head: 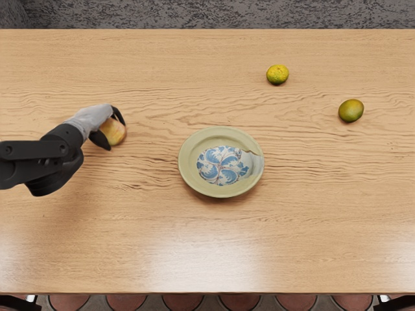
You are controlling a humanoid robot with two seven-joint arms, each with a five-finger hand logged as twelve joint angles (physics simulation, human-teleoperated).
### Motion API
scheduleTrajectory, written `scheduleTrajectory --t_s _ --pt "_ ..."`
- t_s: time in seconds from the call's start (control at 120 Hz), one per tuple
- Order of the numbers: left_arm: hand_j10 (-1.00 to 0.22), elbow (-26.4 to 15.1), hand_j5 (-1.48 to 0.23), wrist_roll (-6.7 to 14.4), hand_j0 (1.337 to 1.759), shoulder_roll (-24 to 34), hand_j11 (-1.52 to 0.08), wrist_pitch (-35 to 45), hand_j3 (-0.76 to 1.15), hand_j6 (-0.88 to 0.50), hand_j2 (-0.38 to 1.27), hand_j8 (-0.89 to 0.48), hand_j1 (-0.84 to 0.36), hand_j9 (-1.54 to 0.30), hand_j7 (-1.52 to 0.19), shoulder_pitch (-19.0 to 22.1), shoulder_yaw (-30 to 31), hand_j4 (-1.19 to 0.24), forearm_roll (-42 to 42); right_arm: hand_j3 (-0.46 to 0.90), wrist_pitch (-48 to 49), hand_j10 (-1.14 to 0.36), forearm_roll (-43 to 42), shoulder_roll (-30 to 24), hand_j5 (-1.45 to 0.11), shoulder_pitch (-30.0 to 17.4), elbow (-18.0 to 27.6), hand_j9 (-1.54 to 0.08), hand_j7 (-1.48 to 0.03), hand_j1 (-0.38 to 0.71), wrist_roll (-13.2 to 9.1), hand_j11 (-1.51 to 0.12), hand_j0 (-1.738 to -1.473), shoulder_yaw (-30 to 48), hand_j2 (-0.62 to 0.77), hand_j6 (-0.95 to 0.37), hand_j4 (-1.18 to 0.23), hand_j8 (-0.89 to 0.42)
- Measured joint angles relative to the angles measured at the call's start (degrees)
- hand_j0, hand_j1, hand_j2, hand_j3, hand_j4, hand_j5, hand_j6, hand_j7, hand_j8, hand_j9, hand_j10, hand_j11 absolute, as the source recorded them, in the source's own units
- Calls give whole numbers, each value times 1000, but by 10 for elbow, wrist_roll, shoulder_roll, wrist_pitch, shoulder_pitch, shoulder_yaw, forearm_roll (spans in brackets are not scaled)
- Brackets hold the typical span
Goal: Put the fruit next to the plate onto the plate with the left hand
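A pale green plate (190, 153) with a blue floral centre lies in the middle of the wooden table. To its left sits a yellowish fruit (115, 132), and my left hand (104, 126) is curled around it, dark fingertips wrapping its near and far sides. The left arm comes in from the left edge, low over the table. The fruit still seems to rest on the tabletop. The right arm does not show.
A yellow-green citrus fruit (277, 74) lies at the back right of the table. Another greenish-yellow fruit (351, 110) sits further right. The table's front edge runs along the bottom of the view.
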Motion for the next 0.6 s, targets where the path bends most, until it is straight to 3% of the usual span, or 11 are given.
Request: scheduleTrajectory --t_s 0.167,0.292,0.467,0.6 --pt "-636 -5 -793 1 1655 -3 -839 -1 0 -380 368 -394 -224 -840 -814 -5 0 -595 -1 0 0 -32 0 0 -41 0 0 -41 -41 -311 0 -41 -1658 0 -7 -32 -32 -32" --pt "-688 -12 -915 0 1654 1 -932 -3 0 -343 451 -380 -226 -931 -921 -12 -1 -558 -3 0 0 -32 0 0 -42 0 0 -42 -42 -311 0 -42 -1658 0 -7 -32 -32 -32" --pt "-727 -21 -1010 0 1653 3 -993 -3 0 -355 399 -395 -185 -991 -993 -39 -2 -566 -6 0 0 -32 0 0 -41 0 0 -41 -41 -311 0 -41 -1658 0 -7 -32 -32 -32" --pt "-738 -34 -1039 0 1654 3 -1017 -4 0 -352 542 -389 -239 -1012 -1006 -56 -3 -541 -8 0 0 -32 0 0 -41 0 0 -41 -41 -311 0 -41 -1658 0 -7 -32 -32 -32"
